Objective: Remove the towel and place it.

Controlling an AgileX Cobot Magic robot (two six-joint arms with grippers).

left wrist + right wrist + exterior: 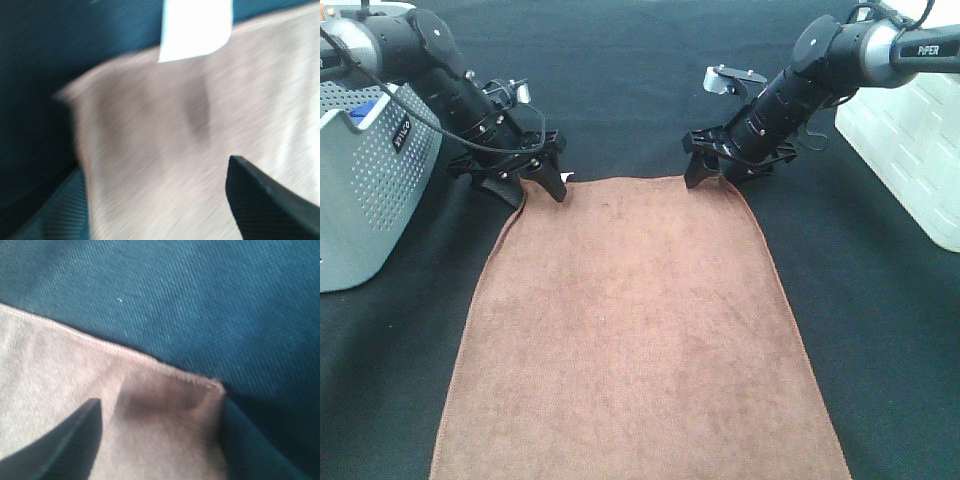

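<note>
Well to the left of the towel (640, 330), apart from its far-left corner: a grey perforated basket (360, 190), standing on the black cloth (620, 60). Right at that far-left corner: the left gripper (534, 195), low over the cloth, fingers spread wide and straddling the corner, pinching nothing. Same corner in the blurred left wrist view: one dark finger (270, 200) over the brown pile, the other (55, 215) just off the towel's side edge, the fabric lying flat between them, and a small white tag (195, 27) sticking out from the hem onto the black cloth. In the middle: the towel itself, brown, spread flat and smooth on the black cloth, far end lying between the two grippers, near end cut off by the lower edge of the high view. At the towel's far-right corner: the right gripper (713, 182), equally low, fingers parted around the corner and gripping nothing. In the right wrist view: one finger (60, 445) above the towel, the other (255, 450) just past its side edge over the cloth, hemmed corner flat between. Well to the right of the towel: a white ribbed container (910, 150), only partly in view.
</note>
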